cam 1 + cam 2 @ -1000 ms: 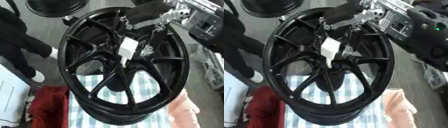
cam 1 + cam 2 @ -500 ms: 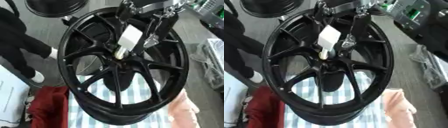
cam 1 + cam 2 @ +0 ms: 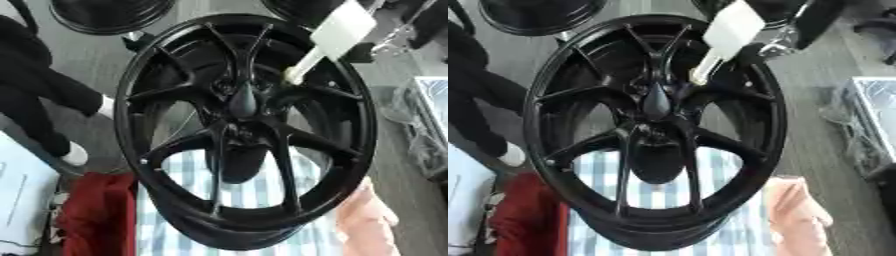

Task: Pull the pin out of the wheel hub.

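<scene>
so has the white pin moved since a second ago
Yes. The white pin has come up and away from the wheel hub, now over the upper right rim.

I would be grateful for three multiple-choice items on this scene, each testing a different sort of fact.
1. Where is the red cloth?
A. lower left of the wheel
B. lower right of the wheel
C. on top of the wheel

2. What colour is the pin?
A. black
B. white
C. red

3. How does the pin sit?
A. seated in the hub's centre
B. away from the centre, by the upper right rim
C. lying on the checked cloth

Answers:
1 A: the red cloth lies at the lower left of the wheel.
2 B: the pin is white.
3 B: its narrow end is clear of the hub.
</scene>
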`<state>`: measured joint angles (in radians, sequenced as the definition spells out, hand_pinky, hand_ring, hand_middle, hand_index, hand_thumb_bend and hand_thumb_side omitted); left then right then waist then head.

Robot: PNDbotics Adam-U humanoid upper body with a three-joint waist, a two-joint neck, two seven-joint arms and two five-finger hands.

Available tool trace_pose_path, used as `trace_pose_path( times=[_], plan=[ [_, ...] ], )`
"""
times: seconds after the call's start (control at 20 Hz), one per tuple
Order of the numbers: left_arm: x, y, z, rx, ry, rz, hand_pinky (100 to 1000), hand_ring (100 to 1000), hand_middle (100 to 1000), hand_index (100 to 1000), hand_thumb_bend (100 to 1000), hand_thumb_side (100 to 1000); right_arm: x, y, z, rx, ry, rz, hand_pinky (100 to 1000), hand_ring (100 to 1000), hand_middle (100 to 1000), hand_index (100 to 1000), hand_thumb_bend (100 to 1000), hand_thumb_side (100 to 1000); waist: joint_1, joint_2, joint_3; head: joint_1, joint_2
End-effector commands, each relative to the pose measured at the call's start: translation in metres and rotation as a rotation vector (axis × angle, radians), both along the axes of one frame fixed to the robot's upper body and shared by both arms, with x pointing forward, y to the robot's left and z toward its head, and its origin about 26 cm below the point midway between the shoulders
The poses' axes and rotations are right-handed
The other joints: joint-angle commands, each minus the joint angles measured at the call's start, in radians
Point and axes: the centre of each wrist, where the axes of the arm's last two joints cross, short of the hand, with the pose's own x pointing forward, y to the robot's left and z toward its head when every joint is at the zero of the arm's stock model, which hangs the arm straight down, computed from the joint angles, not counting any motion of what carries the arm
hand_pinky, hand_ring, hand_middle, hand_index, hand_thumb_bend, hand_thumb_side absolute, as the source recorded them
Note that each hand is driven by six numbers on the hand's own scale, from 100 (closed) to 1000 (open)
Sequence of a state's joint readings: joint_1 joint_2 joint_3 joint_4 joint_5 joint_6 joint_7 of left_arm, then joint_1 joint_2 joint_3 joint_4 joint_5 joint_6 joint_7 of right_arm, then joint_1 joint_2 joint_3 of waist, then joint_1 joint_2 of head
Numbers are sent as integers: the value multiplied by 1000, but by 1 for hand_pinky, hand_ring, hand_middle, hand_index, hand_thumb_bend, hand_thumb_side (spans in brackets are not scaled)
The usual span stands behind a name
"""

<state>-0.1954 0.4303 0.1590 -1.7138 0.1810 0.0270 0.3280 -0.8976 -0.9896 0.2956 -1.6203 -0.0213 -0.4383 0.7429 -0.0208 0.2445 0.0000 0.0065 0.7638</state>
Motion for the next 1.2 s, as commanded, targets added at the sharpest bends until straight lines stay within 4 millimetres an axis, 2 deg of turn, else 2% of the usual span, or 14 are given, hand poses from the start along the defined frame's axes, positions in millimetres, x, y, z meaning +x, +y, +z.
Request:
trace_pose_path(
  times=[0.05, 0.25, 0.35, 0.55, 0.65, 0.7, 0.75, 0.8, 0.85, 0.9, 1.0, 1.2],
  plan=[
    [-1, 5, 14, 22, -43, 16, 733, 797, 707, 750, 239, 612, -31, -67, 33, -10, -123, -145, 752, 607, 423, 552, 355, 100, 4, -8, -6, 8, -5],
    [-2, 8, 15, 21, -50, 31, 734, 797, 707, 751, 240, 611, -47, -141, 15, 150, -185, -474, 757, 619, 440, 565, 346, 100, 9, -2, -16, 16, -10],
    [-3, 9, 15, 21, -52, 39, 734, 797, 707, 751, 241, 611, -51, -166, 1, 186, -208, -609, 759, 626, 452, 575, 345, 100, 11, -1, -21, 14, -11],
    [-4, 10, 15, 18, -58, 52, 734, 797, 706, 750, 242, 610, -58, -201, -29, 217, -219, -820, 768, 647, 482, 605, 346, 100, 14, 0, -27, 10, -13],
    [-4, 11, 16, 16, -60, 56, 734, 797, 706, 750, 242, 609, -62, -214, -43, 232, -231, -919, 782, 697, 547, 669, 356, 100, 16, 0, -29, 9, -14],
    [-4, 11, 16, 15, -60, 58, 734, 797, 706, 750, 244, 607, -63, -218, -49, 238, -230, -957, 796, 734, 608, 718, 435, 100, 16, 0, -30, 9, -14],
    [-5, 11, 16, 15, -60, 59, 734, 797, 706, 750, 242, 609, -64, -222, -54, 240, -227, -990, 807, 761, 661, 755, 408, 100, 17, 0, -31, 10, -14],
    [-5, 11, 16, 15, -60, 60, 734, 797, 706, 750, 242, 609, -65, -225, -58, 240, -226, -1019, 827, 808, 742, 826, 467, 188, 17, 0, -32, 11, -14],
    [-5, 11, 15, 15, -59, 60, 734, 797, 706, 750, 243, 609, -66, -228, -62, 239, -226, -1045, 830, 815, 754, 834, 481, 212, 17, 0, -33, 11, -15],
    [-5, 11, 15, 15, -59, 61, 734, 797, 706, 750, 242, 609, -67, -230, -64, 238, -226, -1069, 849, 864, 827, 881, 544, 358, 17, 0, -33, 12, -14],
    [-5, 12, 16, 15, -60, 62, 734, 797, 706, 751, 244, 608, -67, -233, -68, 246, -232, -1101, 858, 884, 859, 899, 522, 408, 17, -1, -34, 13, -14],
    [-5, 12, 16, 14, -60, 63, 735, 797, 705, 751, 244, 608, -67, -230, -67, 285, -278, -1112, 856, 884, 864, 898, 535, 392, 17, -2, -33, 14, -15]
  ],
)
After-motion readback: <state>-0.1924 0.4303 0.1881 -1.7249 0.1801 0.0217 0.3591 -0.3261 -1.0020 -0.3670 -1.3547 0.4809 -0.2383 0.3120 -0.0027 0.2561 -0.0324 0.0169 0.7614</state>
